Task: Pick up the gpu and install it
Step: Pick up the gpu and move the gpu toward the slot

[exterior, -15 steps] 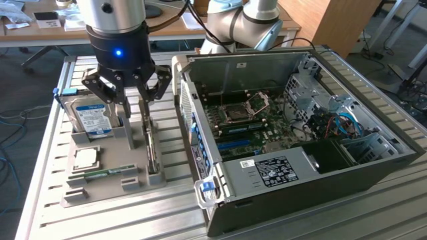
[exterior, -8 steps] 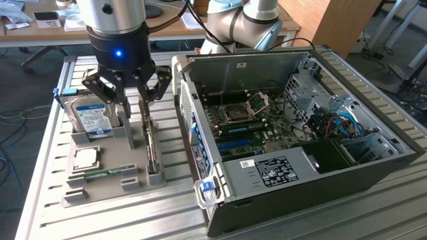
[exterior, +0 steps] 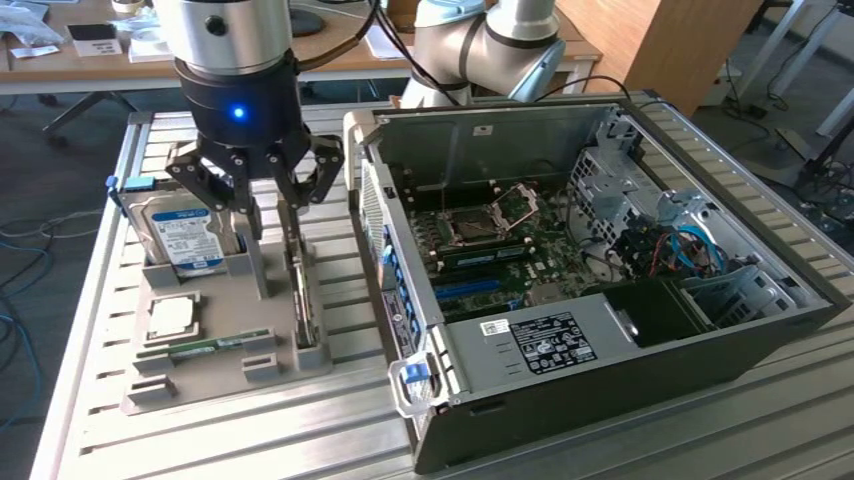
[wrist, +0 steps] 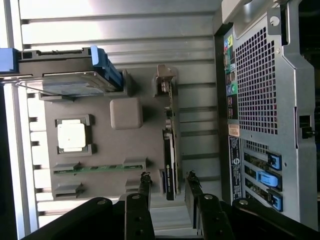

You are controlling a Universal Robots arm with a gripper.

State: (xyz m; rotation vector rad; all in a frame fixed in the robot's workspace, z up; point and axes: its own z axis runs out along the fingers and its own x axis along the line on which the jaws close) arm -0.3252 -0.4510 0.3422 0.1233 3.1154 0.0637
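The gpu point(exterior: 306, 290) stands on its long edge in a slot of the grey parts tray point(exterior: 274, 315), a thin dark card. In the wrist view the gpu point(wrist: 170, 150) shows edge-on, with its silver end bracket point(wrist: 164, 80) at the far end. My gripper point(exterior: 276, 222) hangs right over the card's rear end, open. In the wrist view the gripper point(wrist: 168, 179) has one fingertip on each side of the card, with a small gap on both sides. Nothing is held.
On the tray point(wrist: 125, 145) also sit a blue-labelled hard drive point(exterior: 187, 235), a square processor point(exterior: 174, 317) and a green memory stick point(exterior: 214, 345). An open computer case point(exterior: 601, 290) with its motherboard point(exterior: 507, 250) lies at the exterior view's right, close beside the tray.
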